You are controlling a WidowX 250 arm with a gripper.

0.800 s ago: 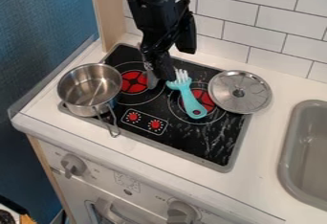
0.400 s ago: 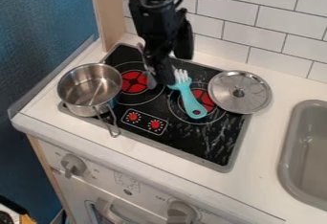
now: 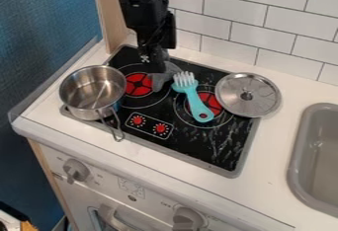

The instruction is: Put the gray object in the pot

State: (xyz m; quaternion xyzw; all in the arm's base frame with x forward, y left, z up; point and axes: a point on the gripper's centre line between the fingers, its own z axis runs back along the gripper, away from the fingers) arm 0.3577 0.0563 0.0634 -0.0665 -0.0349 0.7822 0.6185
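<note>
**Dull gray object point(image 3: 160, 80) outside the shiny silver metal pot point(image 3: 80, 111)**

Can see the black robot gripper point(image 3: 154, 66) in upper middle of the frame, close at the gray object, over the black toy stovetop with red burners point(image 3: 214, 151). Cannot tell if grasping the object or released. Can see the pot at the left, the turquoise plastic utensil with pale tines point(image 3: 196, 102) near the centre.

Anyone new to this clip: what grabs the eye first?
Probably the bright turquoise fork, lying across the right-hand red burner on the black stovetop. Next come the shiny metal pot at the stovetop's left edge and the round lid at its right, near the sink.
</note>
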